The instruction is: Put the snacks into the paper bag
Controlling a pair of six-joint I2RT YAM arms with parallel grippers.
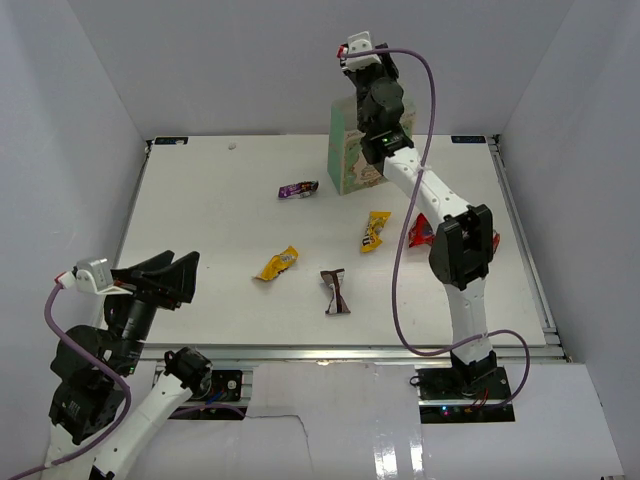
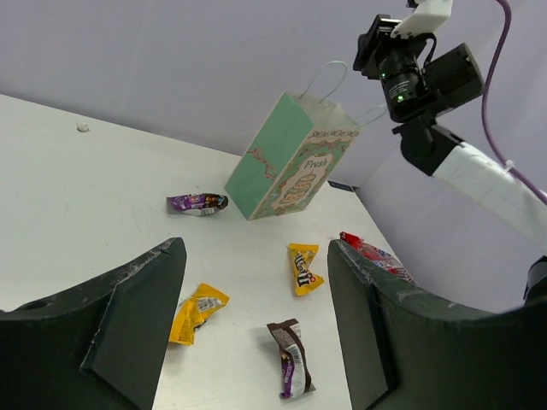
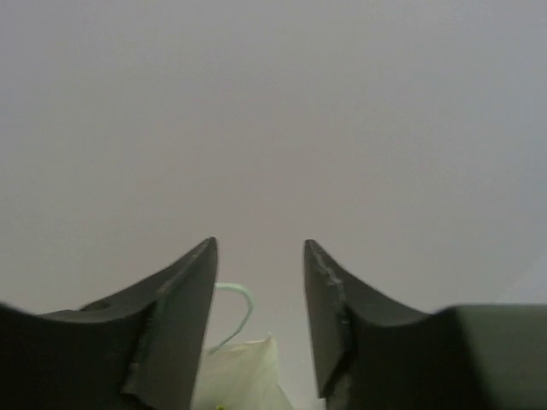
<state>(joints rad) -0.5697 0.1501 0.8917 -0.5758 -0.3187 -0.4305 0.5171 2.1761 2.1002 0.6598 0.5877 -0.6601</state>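
On the white table (image 1: 200, 210) your bag (image 1: 345, 150) stands far back, contents hidden; five snacks lie outside it: purple wrapper (image 1: 298, 190), two yellow packets (image 1: 277, 264), bar (image 1: 336, 291), red bag (image 1: 421, 233); your left gripper (image 2: 256, 252), and right gripper (image 3: 259, 248) above the bag, gape empty; most remains.

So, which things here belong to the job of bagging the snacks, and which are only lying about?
For the job:
paper bag
purple wrapper
left yellow packet
right yellow packet
brown-white bar wrapper
red chip bag

Only lying about:
small white speck
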